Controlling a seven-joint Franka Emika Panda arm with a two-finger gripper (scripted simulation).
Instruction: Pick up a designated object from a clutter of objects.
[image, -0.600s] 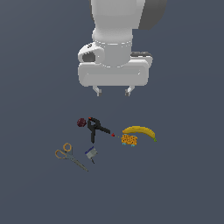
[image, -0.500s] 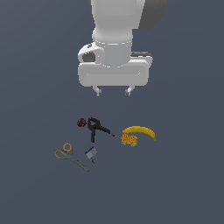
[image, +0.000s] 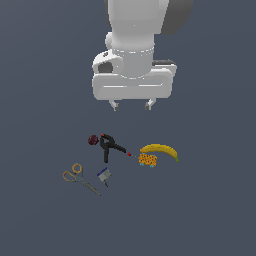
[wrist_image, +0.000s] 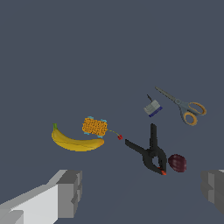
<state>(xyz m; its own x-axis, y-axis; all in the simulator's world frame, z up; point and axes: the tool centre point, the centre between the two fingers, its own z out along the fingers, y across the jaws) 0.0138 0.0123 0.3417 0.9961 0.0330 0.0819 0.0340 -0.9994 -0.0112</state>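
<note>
The designated object (image: 104, 175) is a tiny blue-and-grey block with a pale face, lying between the orange-handled scissors (image: 80, 178) and the black clamp (image: 110, 146). The wrist view shows the same block (wrist_image: 152, 108) beside the scissors (wrist_image: 183, 106) and beyond the clamp (wrist_image: 151, 151). My gripper (image: 132, 105) hangs well above the clutter, over the clamp's side of it. It is open with nothing between its fingers (wrist_image: 70, 192).
A dark red ball (image: 93, 140) touches the clamp's head. A yellow banana (image: 159, 149) and an orange speckled lump (image: 147, 160) lie on the exterior view's right of the clamp. All the items rest on a flat dark grey floor.
The hand has shifted very slightly toward the exterior view's right. The objects have not moved and the fingers stay apart.
</note>
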